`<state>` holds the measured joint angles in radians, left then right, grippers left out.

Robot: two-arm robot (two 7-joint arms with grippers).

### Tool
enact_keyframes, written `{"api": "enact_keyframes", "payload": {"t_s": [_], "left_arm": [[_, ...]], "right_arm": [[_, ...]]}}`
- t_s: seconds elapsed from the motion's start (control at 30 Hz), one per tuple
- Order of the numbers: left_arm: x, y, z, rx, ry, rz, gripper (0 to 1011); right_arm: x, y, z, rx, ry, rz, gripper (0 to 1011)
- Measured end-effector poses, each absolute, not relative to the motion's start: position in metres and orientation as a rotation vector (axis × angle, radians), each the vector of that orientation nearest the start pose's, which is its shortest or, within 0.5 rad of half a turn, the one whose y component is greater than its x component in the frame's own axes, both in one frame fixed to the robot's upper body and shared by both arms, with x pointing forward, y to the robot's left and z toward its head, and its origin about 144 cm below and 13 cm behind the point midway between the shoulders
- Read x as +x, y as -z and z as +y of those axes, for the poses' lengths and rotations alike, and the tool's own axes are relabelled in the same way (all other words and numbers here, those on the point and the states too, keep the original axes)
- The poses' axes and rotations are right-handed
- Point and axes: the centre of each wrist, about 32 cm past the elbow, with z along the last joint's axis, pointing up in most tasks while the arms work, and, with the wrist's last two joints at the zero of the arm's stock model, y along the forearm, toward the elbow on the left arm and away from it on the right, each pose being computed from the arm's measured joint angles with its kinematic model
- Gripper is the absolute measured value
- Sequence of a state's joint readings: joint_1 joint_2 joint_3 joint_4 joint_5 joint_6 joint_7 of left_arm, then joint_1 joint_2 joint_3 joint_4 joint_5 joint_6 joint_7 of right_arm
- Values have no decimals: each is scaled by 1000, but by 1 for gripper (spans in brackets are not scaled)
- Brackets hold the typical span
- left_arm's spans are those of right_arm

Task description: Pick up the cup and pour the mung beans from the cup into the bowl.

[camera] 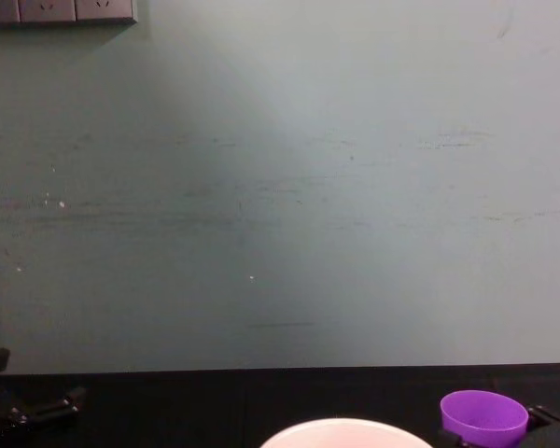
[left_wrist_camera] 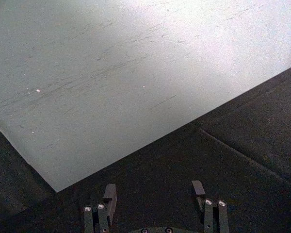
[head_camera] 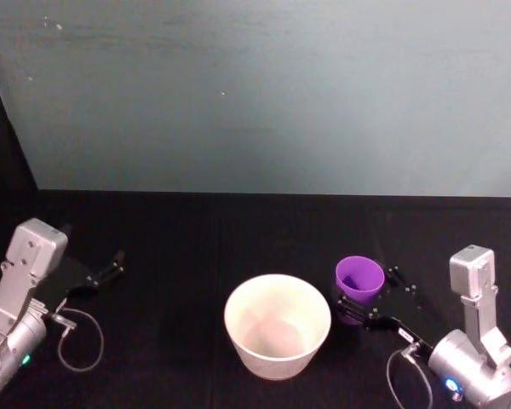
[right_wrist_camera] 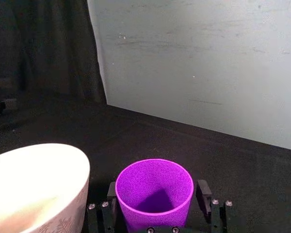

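**Setting.** A pale grey-green wall (head_camera: 264, 94) closes the far side. In front of it a black cloth-covered surface (head_camera: 179, 247) runs the full width.

**Item 1, the bowl** (head_camera: 272, 358). Wide and round with a pale rim, it stands upright at the near middle of the surface. Its inside reads pale and bare, and no mung beans can be made out in it.

**Item 2, the cup** (head_camera: 359, 278). Small, purple and upright, it stands just to the right of the bowl and slightly farther back. It is close beside the bowl but not clearly touching it. Its inside shows purple wall and shadow, so its contents cannot be told.

**Item 3, right pincer** (right_wrist_camera: 156, 194). It reaches in from the near right, low against the cup. Its 2 fingers (right_wrist_camera: 202, 191) stand 1 on each side of the cup and are spread wide. The right wrist view suggests a slight gap to the tapering wall, so it is not clamped on the cup.

**Item 4, left pincer** (head_camera: 115, 262). It is parked at the left of the surface, well apart from both items. Its fingers are spread wide with nothing between them.

**Progress, by judgement.** The task is at an early stage.
- Done: the right pincer is placed around the cup.
- Not yet done: the grasp has not been made, and 0 of the pouring is done.
- Left to do: close on the cup, lift it, carry it left over the bowl's rim, and tilt it to pour.
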<state>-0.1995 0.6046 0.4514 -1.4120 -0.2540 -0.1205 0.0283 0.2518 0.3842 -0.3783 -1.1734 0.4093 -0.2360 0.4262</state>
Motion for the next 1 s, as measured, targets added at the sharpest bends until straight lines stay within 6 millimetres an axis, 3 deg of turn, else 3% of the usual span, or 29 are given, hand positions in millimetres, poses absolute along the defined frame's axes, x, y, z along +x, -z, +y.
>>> {"api": "enact_keyframes", "payload": {"t_s": [0.37,0.83,1.0], "left_arm": [[489,-1140,310,304,-1248,-285,1003],[489,-1140,310,305,-1248,-285,1003],[489,-1140,310,305,-1248,-285,1003]], "right_arm": [[520,-1093,-276,-67,950,-10,1003],[519,-1093,-277,-66,948,-11,994],[519,-1093,-277,-66,948,-11,873]]}}
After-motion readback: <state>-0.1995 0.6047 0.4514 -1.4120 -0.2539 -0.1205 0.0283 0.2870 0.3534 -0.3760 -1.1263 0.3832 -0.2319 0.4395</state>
